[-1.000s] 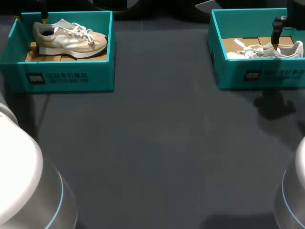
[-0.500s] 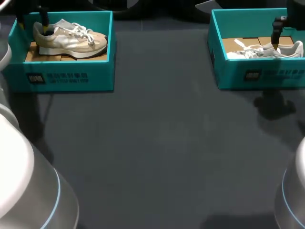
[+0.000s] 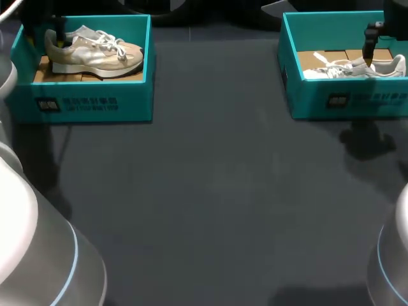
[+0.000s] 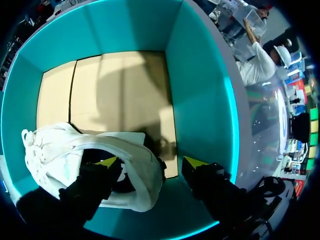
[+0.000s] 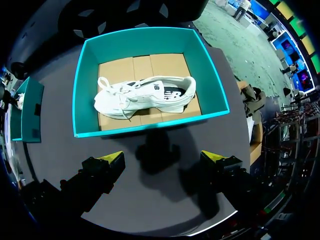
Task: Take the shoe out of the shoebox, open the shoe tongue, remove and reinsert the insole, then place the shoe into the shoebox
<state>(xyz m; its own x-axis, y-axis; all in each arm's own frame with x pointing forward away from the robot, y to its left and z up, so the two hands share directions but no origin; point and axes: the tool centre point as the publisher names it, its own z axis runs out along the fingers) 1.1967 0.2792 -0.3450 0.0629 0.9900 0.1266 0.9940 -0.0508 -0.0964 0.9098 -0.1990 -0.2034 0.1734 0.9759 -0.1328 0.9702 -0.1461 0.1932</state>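
A beige shoe point(image 3: 95, 51) lies in the teal shoebox point(image 3: 83, 102) at the back left. My left gripper point(image 3: 43, 32) is down at its heel. In the left wrist view the shoe point(image 4: 65, 150) looks white. The left gripper point(image 4: 150, 162) straddles the heel, one finger point(image 4: 102, 170) inside the shoe's opening. The other finger point(image 4: 200, 167) stands outside with a small gap, so the gripper is open. A white shoe point(image 3: 354, 67) rests in the right shoebox point(image 3: 344, 102). My right gripper point(image 5: 162, 160) hangs open over the table, in front of that box point(image 5: 150, 130) and shoe point(image 5: 145, 95).
Both boxes have brown cardboard floors point(image 4: 120, 85). The dark table point(image 3: 217, 191) spreads between and in front of the boxes. The right arm's shadow point(image 3: 366, 140) falls on the table before the right box.
My left gripper has sunk lower over the beige shoe's heel and its fingers have drawn closer together. The right arm and both shoes have stayed put.
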